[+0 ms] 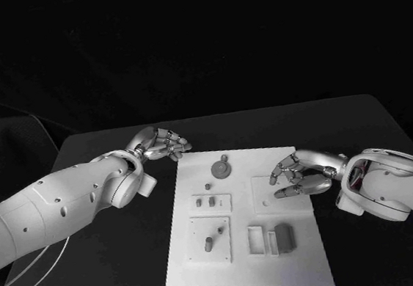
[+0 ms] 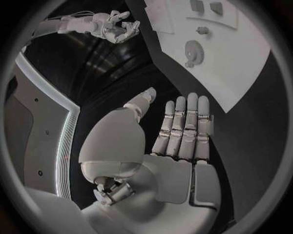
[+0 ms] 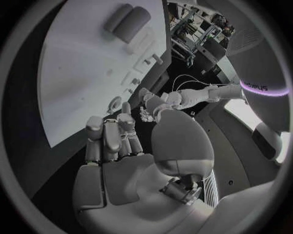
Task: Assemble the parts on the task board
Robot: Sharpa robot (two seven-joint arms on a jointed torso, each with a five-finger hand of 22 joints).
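While both hands are hovering empty, the right hand (image 1: 299, 174) is sitting nearer the parts.

Its fingers (image 1: 284, 171) are curling loosely over the task board's (image 1: 291, 262) right edge and gripping nothing, with the two upright blocks (image 1: 270, 238) lying just beside them, toward the robot, long axes running away from it. The left hand (image 1: 160, 145) is hanging over the counter (image 1: 109, 263) just off the board's far left corner, fingers straight and together, holding nothing; the gear-like part (image 1: 220, 167) is lying near its fingertips, on the board.
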